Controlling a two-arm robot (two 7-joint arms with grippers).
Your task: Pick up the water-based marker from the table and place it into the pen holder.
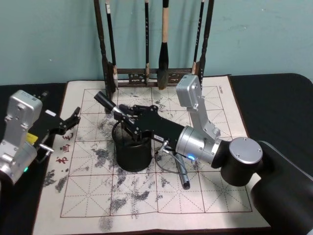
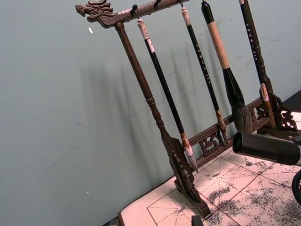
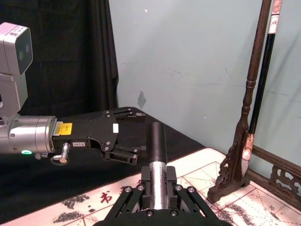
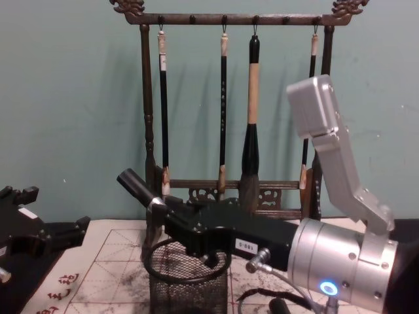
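Observation:
My right gripper (image 1: 121, 112) is shut on the water-based marker (image 1: 104, 101), a silver barrel with a black cap. It holds the marker tilted, cap end up and toward the rack, just above the rim of the pen holder (image 1: 133, 154), a black mesh cup on the mat. The chest view has the marker (image 4: 134, 183) sticking up and to the left of the holder (image 4: 190, 288). In the right wrist view the marker (image 3: 157, 141) lies clamped between the fingers. My left gripper (image 1: 74, 122) stands open at the mat's left edge, holding nothing.
A tall dark wooden brush rack (image 1: 156, 39) with several hanging brushes stands at the back of the ink-stained grid mat (image 1: 146, 200). A dark stick-like thing (image 1: 185, 183) lies on the mat under my right arm. Black cloth borders the mat.

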